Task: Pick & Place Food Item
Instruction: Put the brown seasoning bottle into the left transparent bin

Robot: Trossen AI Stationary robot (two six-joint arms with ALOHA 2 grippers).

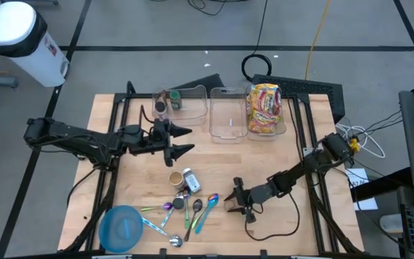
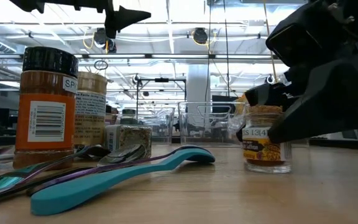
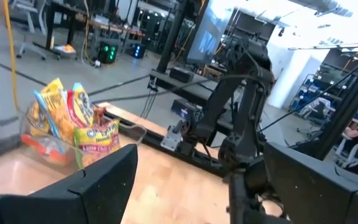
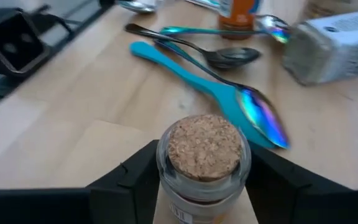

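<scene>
A small cork-stoppered jar stands upright on the table, near its front edge and toward the right side. It is bracketed by the right gripper, whose fingers are set on either side of the glass and look to be touching it; a firm grip cannot be confirmed. The low, level approach is judged to suit lifting it upright. The left gripper is held open above the table's middle, empty. At the back edge, one clear bin is filled with snack bags; its neighbour appears empty.
</scene>
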